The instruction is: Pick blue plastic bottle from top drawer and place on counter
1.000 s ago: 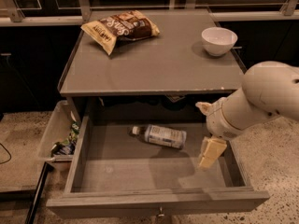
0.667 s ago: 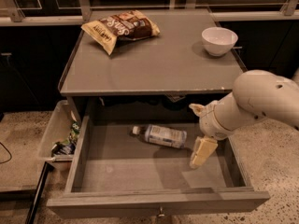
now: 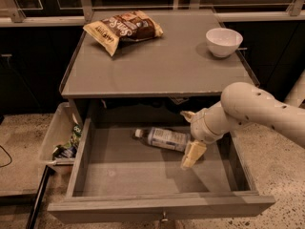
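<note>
One blue plastic bottle on its side in the open top drawer, cap left, right end between the two spread-apart fingers of the gripper, one chip bag and one white bowl on the tabletop above.

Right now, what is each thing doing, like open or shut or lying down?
top drawer: pulled open.
blue plastic bottle: lying on its side in the drawer, cap on.
gripper: open, in the drawer at the bottle's base.
white bowl: upright on the counter.
chip bag: lying on the counter.
</note>
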Action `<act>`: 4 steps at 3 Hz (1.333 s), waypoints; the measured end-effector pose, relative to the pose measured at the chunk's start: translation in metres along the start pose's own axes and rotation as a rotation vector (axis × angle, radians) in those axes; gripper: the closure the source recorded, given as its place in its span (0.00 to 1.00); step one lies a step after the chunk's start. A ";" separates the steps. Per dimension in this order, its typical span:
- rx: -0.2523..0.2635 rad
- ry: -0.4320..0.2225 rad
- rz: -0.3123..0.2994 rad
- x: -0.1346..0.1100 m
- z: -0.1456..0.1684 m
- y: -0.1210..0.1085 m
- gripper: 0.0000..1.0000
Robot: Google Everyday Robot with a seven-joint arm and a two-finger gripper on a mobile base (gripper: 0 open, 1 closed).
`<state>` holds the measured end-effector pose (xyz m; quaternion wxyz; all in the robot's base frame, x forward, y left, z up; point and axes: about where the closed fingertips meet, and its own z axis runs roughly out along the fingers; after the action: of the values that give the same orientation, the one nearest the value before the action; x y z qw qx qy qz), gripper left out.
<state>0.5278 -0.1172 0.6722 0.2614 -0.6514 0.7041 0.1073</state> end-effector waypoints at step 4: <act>-0.085 -0.070 0.070 0.014 0.074 -0.013 0.42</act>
<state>0.5568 -0.0946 0.6052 0.2542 -0.6327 0.7117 0.1689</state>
